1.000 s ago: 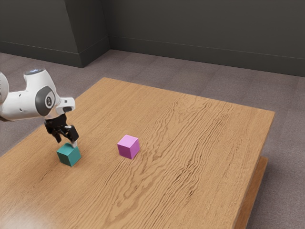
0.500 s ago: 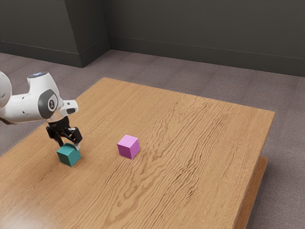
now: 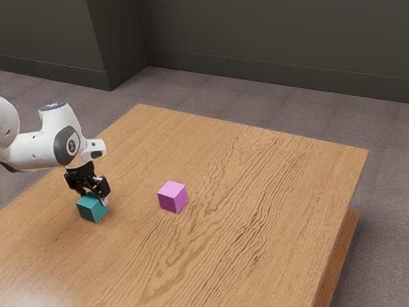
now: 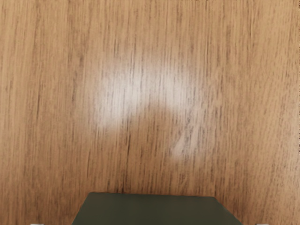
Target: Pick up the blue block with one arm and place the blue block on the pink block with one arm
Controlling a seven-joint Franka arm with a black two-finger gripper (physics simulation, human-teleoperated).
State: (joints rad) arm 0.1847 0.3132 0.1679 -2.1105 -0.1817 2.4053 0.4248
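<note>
The blue block, a teal-blue cube, rests on the wooden table near the exterior view's left. My gripper hangs directly over it, open, with its fingertips low around the cube's top and apart from its sides. In the wrist view the block is the dark slab just under my hand. The pink block sits on the table to the exterior view's right of the blue block, about two cube widths away.
The table's left edge runs close behind my arm. Bare wood stretches toward the exterior view's right and front. Grey floor and dark walls surround the table.
My hand has come down and slightly toward the exterior view's right, lowering onto the blue block. Neither block has moved.
</note>
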